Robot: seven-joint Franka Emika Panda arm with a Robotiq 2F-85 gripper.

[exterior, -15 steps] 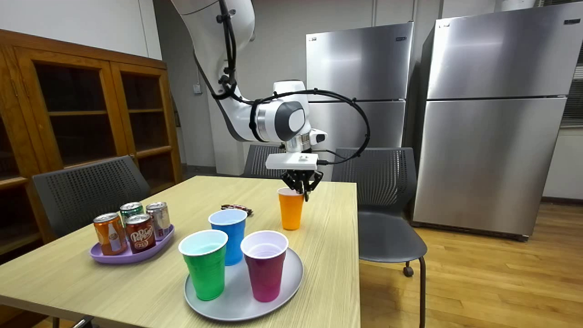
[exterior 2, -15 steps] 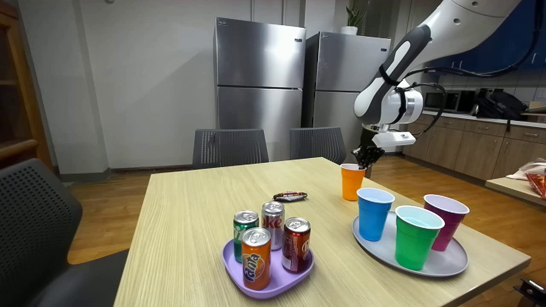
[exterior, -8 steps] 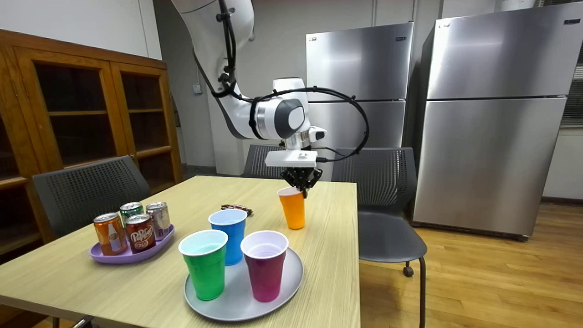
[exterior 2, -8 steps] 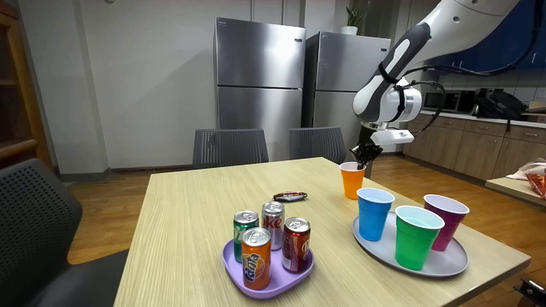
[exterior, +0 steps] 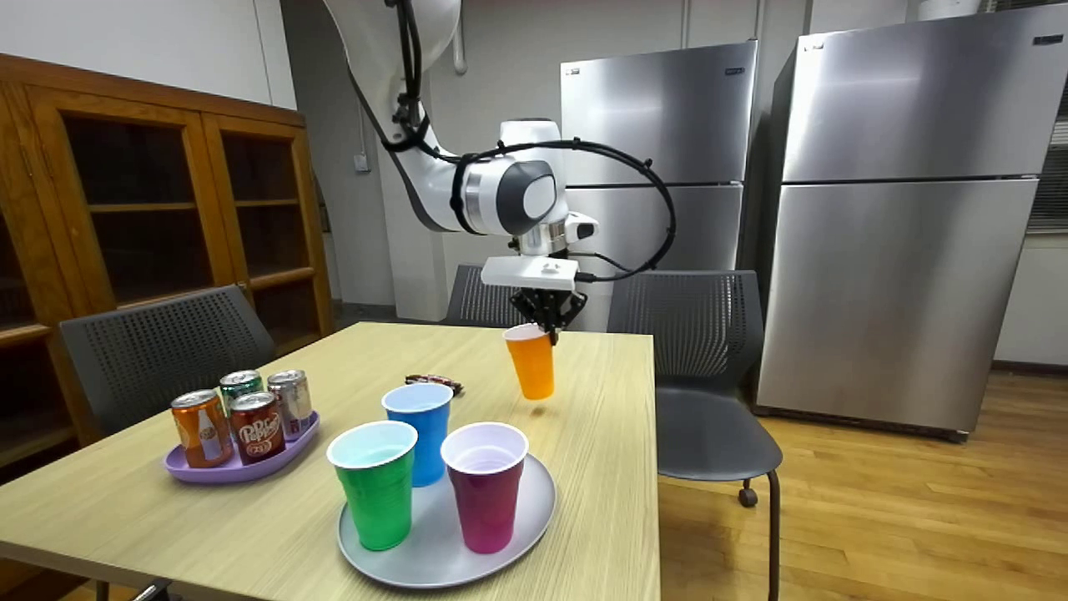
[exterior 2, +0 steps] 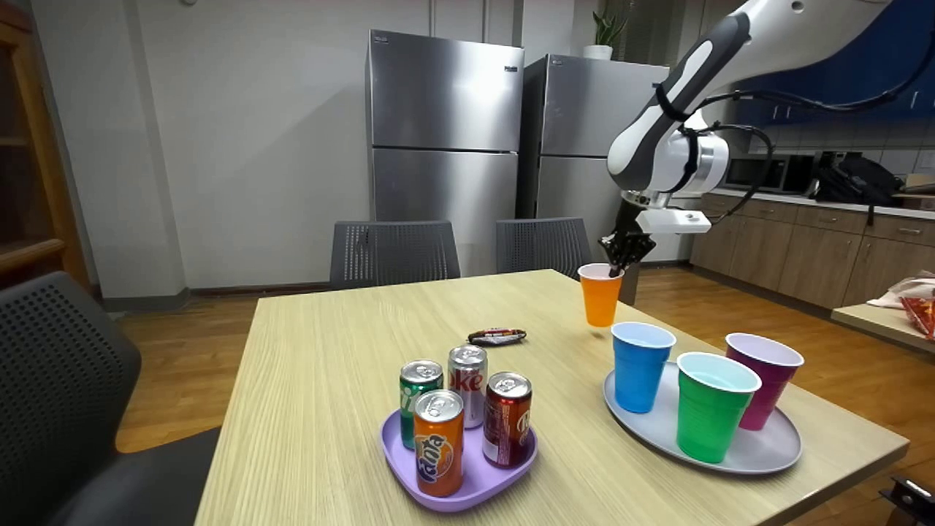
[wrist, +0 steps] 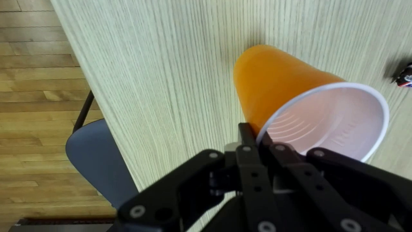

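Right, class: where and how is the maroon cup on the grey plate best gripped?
Probably take the maroon cup by its rim, from above, on the side away from the green cup: it stands upright and open-topped, so the claw can straddle the rim, as on the orange cup.

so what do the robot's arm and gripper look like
The arm is glossy white and rounded, with dark grey panels and a silver band. Black cables are strapped along it. A white block sits above the black, jointed gripper, which shows pale round screw heads.
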